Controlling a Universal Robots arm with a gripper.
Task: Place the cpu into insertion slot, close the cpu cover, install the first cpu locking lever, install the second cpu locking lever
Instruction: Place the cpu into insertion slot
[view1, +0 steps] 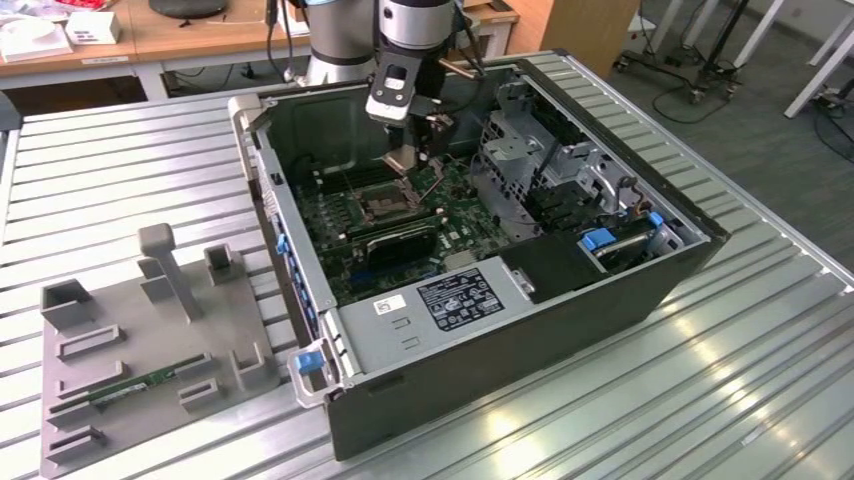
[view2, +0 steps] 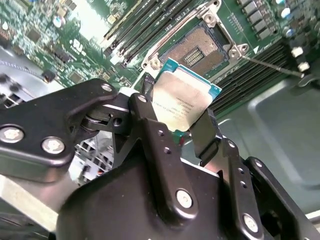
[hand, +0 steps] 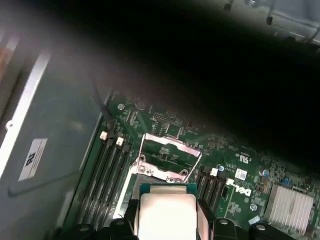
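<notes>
My gripper (view2: 180, 107) is shut on the cpu (view2: 184, 100), a small square chip with a pale metal face and a green edge, held by two opposite sides between black fingers (view2: 204, 132). In the first wrist view the cpu (hand: 167, 214) hangs just above the board. The insertion slot (view2: 196, 47) lies open beneath it, dark-centred with a silvery rim. The cpu cover (hand: 170, 156) stands swung up behind the socket. A thin locking lever (view2: 272, 65) sticks out beside the socket. In the exterior view the gripper (view1: 404, 160) reaches down into the case, a little above the insertion slot (view1: 384, 207).
The open computer case (view1: 534, 330) lies on a ribbed metal table (view1: 694, 400). Memory slots (hand: 102, 170) flank the socket. A drive cage (view1: 534, 170) and a power supply (view1: 441, 305) crowd the case. A grey fixture (view1: 134, 350) with a memory stick sits at the exterior view's left.
</notes>
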